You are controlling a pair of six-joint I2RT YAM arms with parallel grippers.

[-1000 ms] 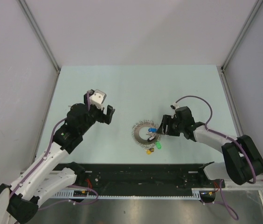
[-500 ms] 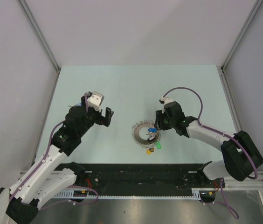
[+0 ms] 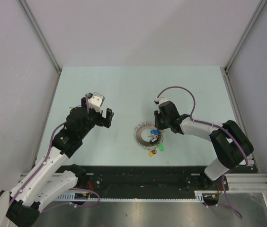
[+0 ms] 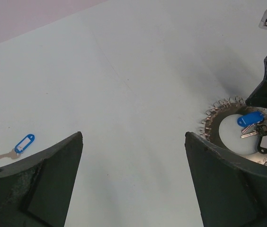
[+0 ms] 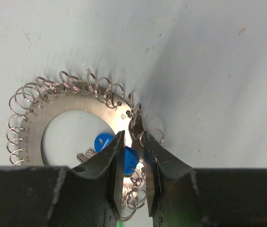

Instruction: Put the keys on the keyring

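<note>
The keyring (image 3: 142,135) lies flat mid-table, a silver disc edged with wire loops; it also shows in the right wrist view (image 5: 53,111) and the left wrist view (image 4: 217,119). A blue key (image 3: 155,132) and a black key (image 3: 151,138) lie in its hole. A green key (image 3: 161,148) and a yellow key (image 3: 151,153) lie at its near edge. My right gripper (image 3: 157,127) (image 5: 133,136) sits on the ring's right rim, jaws almost shut with one upright wire loop (image 5: 136,126) between them. My left gripper (image 3: 100,111) (image 4: 133,137) is open and empty, left of the ring. Another blue key (image 4: 21,143) lies loose.
The pale green table (image 3: 138,90) is walled by grey panels left, right and back. A black rail (image 3: 143,177) runs along the near edge by the arm bases. The right arm's purple cable (image 3: 176,90) arcs above its wrist.
My right gripper has swung from the ring's right side up and left onto its upper right rim, turning as it went. My left gripper has drifted slightly left, still open.
</note>
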